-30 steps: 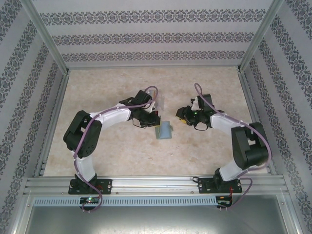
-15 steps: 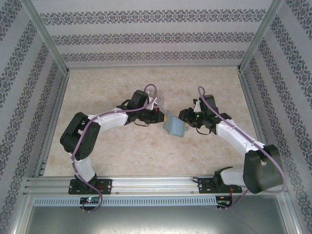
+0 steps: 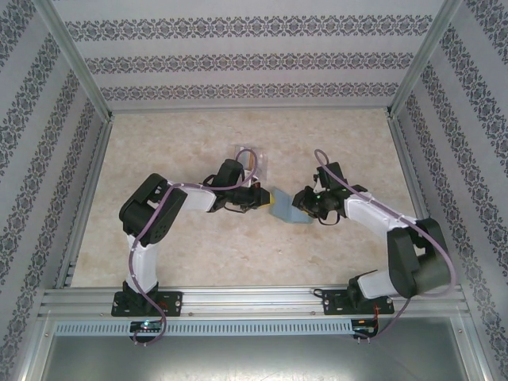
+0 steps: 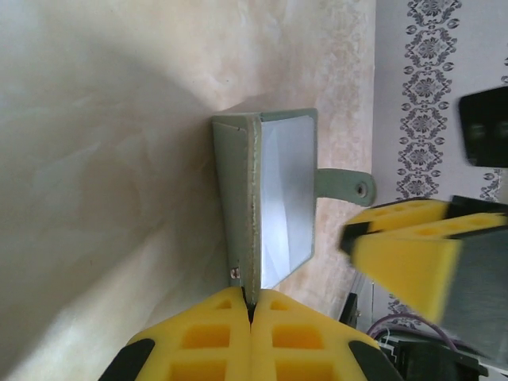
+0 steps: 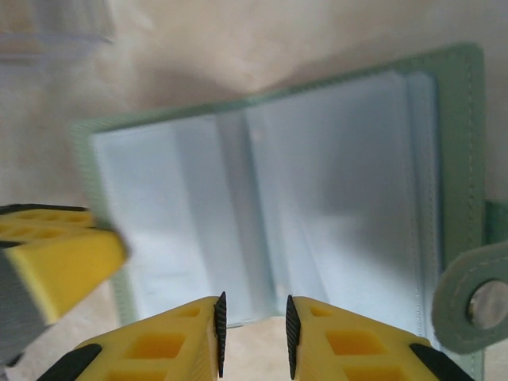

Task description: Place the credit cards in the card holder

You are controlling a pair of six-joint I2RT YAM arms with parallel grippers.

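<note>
Out from the near edge of the marbled table (image 3: 190, 246), at its middle, the card holder (image 3: 284, 206) is being held up on edge between the two grippers rather than lying flat. Whether its lower edge is touching the surface we cannot tell. We are reading this as a two-handed spread, one side anchoring a cover so the other can part the pages for loading.

The left gripper (image 4: 252, 305) is clamping its yellow fingers (image 4: 198, 341) together on a corner of the sage-green cover. The wallet is therefore standing out from it, with the snap strap (image 4: 349, 185) pointing away.

The right gripper (image 5: 254, 325) is holding its jaws a narrow gap apart at the lower edge of the open clear sleeves (image 5: 333, 198). We are seeing nothing pinched between them, and contact with the plastic is uncertain. The sleeves are looking empty to us.

Farther back, just beyond the left wrist, the clear stand (image 3: 243, 151) is sitting on the table. An orange streak in it may be a credit card (image 3: 252, 156), but the cable and the small scale are preventing confirmation. How many cards it is holding we cannot tell.
</note>
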